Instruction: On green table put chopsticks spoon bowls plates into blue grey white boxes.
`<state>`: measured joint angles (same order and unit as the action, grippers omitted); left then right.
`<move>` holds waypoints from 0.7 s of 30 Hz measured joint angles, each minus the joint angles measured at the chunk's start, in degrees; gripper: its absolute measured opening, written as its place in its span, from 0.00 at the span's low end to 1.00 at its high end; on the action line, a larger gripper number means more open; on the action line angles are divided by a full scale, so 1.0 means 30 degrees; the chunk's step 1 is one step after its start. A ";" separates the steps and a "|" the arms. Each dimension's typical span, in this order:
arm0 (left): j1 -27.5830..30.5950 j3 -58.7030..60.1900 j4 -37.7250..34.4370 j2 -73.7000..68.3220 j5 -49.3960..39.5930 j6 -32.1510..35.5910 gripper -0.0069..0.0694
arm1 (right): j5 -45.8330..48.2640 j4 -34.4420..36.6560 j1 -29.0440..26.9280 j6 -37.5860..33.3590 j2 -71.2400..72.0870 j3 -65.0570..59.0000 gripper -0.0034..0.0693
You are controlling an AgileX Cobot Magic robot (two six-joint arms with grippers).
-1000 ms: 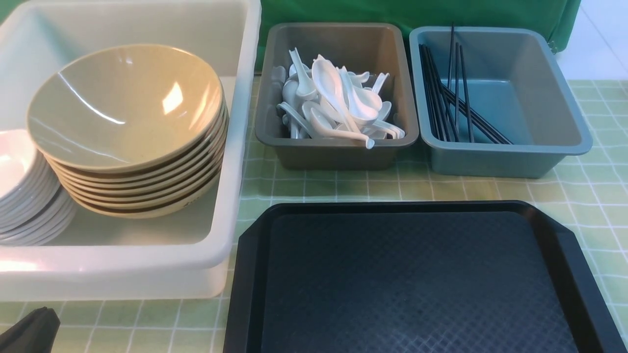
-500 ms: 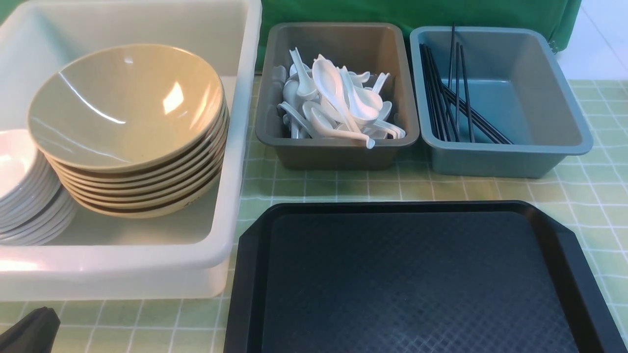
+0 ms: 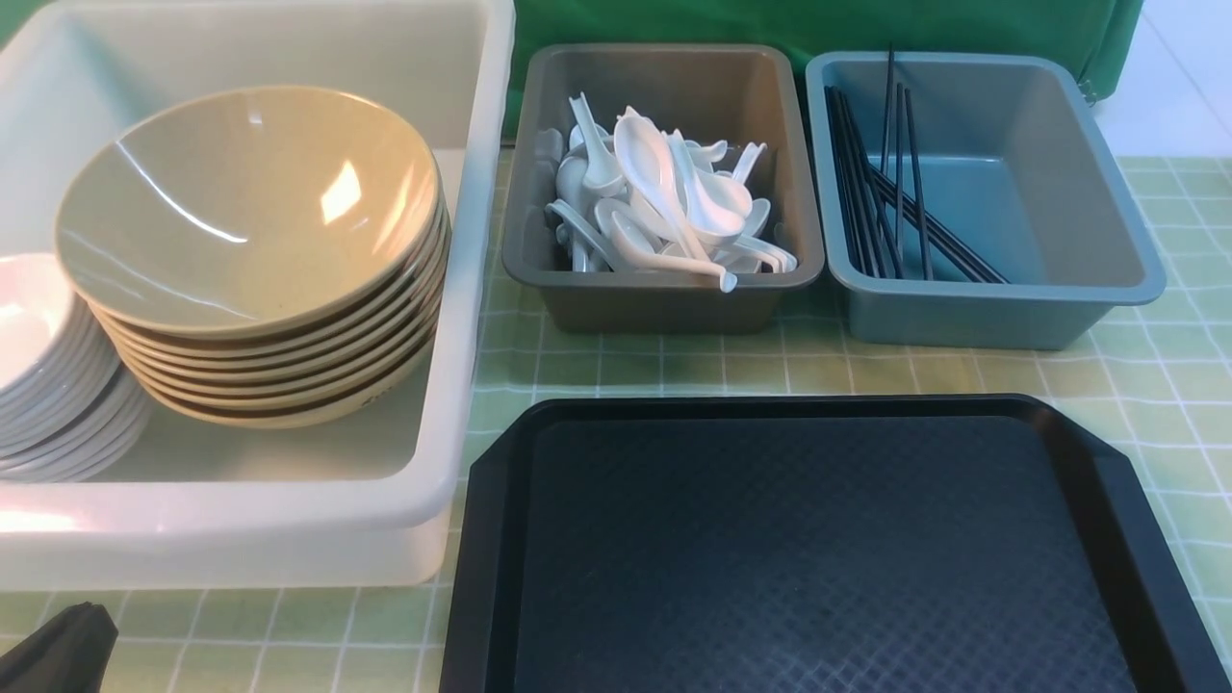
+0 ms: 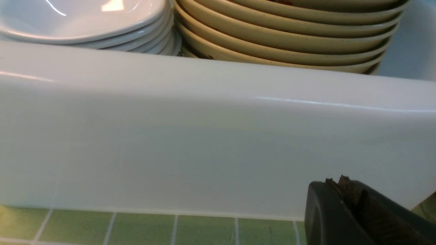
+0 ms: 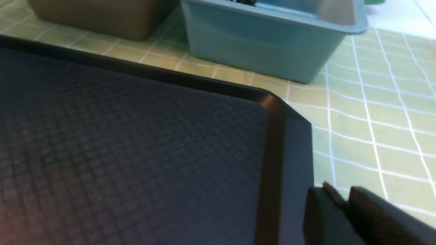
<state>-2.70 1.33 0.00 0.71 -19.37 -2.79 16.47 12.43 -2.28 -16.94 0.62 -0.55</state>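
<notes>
In the front view you are seeing the whole layout, but almost nothing of your arms: only a dark tip of the left tool (image 3: pixel 58 645) is showing at the near left corner, and the right tool is not appearing there at all. The right wrist view is giving you what the front view is missing: the right tool (image 5: pixel 344 211) is hanging over the near right rim of the wide black textured plastic tray (image 3: pixel 818 549), with its two dark fingers nearly together and nothing between them. The left wrist view is showing the left tool (image 4: pixel 354 211) clenched and empty, just beside the near outer wall of the large white plastic box (image 3: pixel 231 525).

On the green checked worktop (image 3: pixel 1165 385) the white box is standing at the left, and it is holding a stack of beige round bowls (image 3: pixel 250 250) with a stack of white plates (image 3: pixel 43 385) touching it on the left. The grey rectangular box (image 3: pixel 664 289) beyond the tray is carrying a heap of white plastic spoons (image 3: pixel 664 202). Just beside it, on the right, the blue rectangular box (image 3: pixel 991 298) is holding thin black chopsticks (image 3: pixel 881 192), leaning at its left side. The high white wall is standing between the left tool and the bowls. The right tool is well apart from the chopsticks.
</notes>
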 joint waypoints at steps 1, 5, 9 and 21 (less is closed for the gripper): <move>0.0000 0.0000 0.0000 0.0000 0.0000 0.0000 0.09 | -0.0001 -0.0088 0.0000 0.0130 0.0000 0.0000 0.20; 0.0000 0.0000 0.0000 0.0000 0.0000 0.0000 0.09 | 0.0018 -0.0863 0.0000 0.0977 0.0000 0.0000 0.20; 0.0000 0.0000 0.0000 0.0000 0.0000 0.0000 0.09 | 0.0018 -0.0991 0.0000 0.1163 0.0000 0.0000 0.20; 0.0000 0.0000 0.0000 0.0000 0.0000 0.0000 0.09 | 0.0018 -0.1012 0.0000 0.1252 0.0000 0.0000 0.21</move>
<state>-2.70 1.33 0.00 0.71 -19.37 -2.79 16.53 9.39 -2.28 -13.18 0.62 -0.55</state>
